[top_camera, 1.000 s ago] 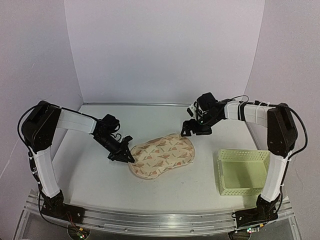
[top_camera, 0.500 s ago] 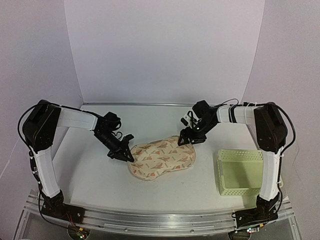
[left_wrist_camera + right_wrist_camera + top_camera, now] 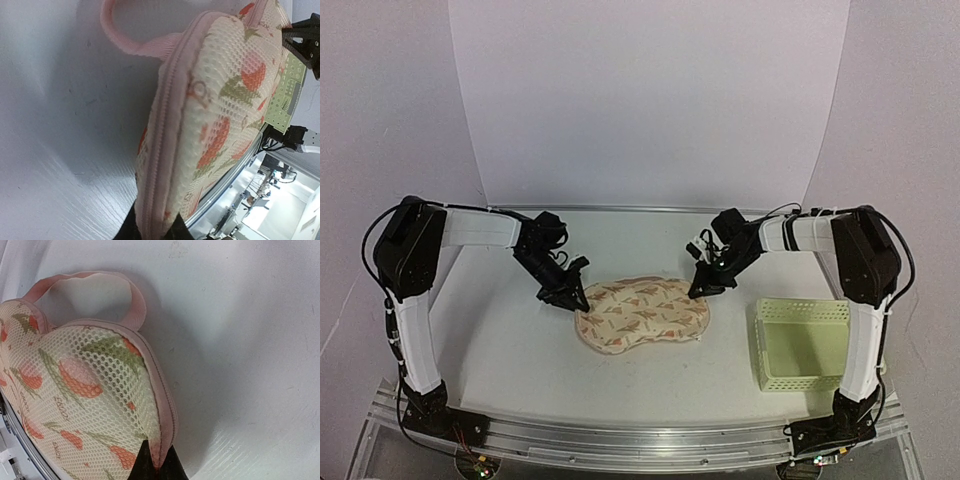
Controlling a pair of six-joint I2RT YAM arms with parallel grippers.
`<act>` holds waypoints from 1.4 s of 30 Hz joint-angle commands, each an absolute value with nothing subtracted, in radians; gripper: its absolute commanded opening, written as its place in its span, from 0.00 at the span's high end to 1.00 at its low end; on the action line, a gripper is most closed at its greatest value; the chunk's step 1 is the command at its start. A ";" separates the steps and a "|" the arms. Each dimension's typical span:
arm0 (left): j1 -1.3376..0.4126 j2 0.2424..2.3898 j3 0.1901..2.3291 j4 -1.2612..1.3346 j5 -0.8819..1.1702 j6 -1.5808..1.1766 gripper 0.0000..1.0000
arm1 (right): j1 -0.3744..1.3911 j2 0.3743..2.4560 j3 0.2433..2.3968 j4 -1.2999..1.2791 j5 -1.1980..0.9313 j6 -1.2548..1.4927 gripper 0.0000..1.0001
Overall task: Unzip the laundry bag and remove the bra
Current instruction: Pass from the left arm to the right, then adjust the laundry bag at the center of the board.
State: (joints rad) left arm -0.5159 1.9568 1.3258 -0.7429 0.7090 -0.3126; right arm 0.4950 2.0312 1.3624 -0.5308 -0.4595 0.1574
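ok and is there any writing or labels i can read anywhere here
Small cursive words in the print on the laundry bag, right wrist view: too blurred to read.
Pale green lattice basket: no text on it.
No other words, numbers or signs can be made out.

Left gripper [image 3: 577, 302], right gripper [image 3: 697, 291] — both pinched.

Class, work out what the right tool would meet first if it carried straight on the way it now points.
The laundry bag: the right tool pinches its pink zipped edge, so going further would probably just press into its mesh side.
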 commanded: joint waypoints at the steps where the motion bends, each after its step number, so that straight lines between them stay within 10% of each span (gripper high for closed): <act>1: -0.503 1.965 1.422 -0.728 0.634 -0.309 0.77 | 0.517 1.927 1.307 -0.457 -0.471 0.236 1.00; 14: -0.333 1.805 1.448 -0.737 0.472 -0.390 0.25 | 0.517 1.808 1.156 -0.213 -0.426 0.607 1.00; 42: -0.422 1.572 0.948 -0.012 0.704 -1.000 0.19 | 0.696 1.908 1.172 0.216 -0.216 1.155 1.00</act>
